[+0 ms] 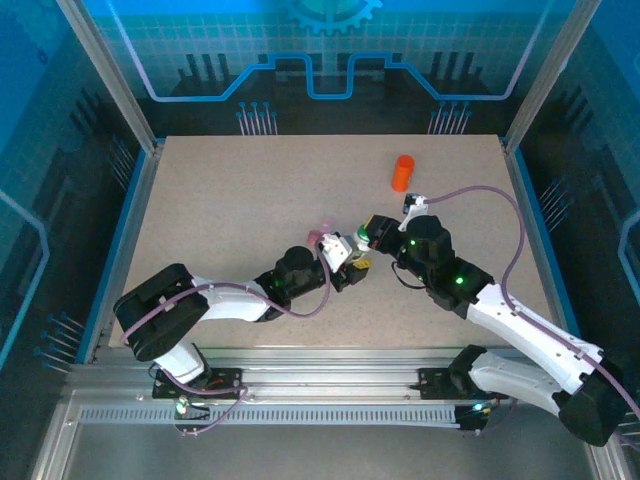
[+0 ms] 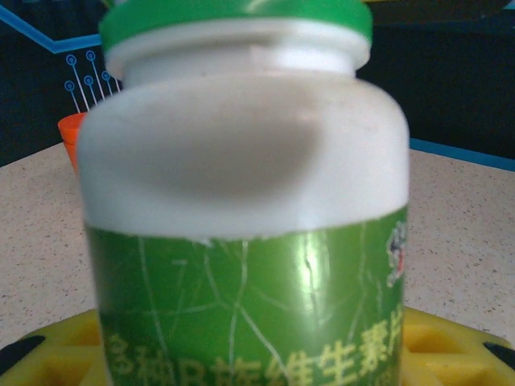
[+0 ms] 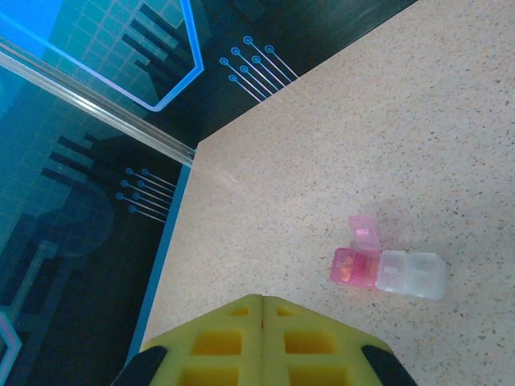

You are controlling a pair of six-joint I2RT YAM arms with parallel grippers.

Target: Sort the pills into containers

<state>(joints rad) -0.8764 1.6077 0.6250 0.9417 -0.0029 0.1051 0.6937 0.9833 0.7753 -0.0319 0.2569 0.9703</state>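
Green-capped bottle (image 2: 241, 201) — orange cylinder (image 2: 68, 137) behind

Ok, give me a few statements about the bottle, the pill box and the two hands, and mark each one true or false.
1. The left hand grips a white bottle with a green label. True.
2. That bottle's green cap is off. False: the cap sits on the bottle.
3. The right hand has its fingers closed together with nothing between them. True.
4. The pill box has its pink compartment shut. False: its lid stands open.
5. The orange bottle is in the right hand. False: it stands on the table, apart from both arms.
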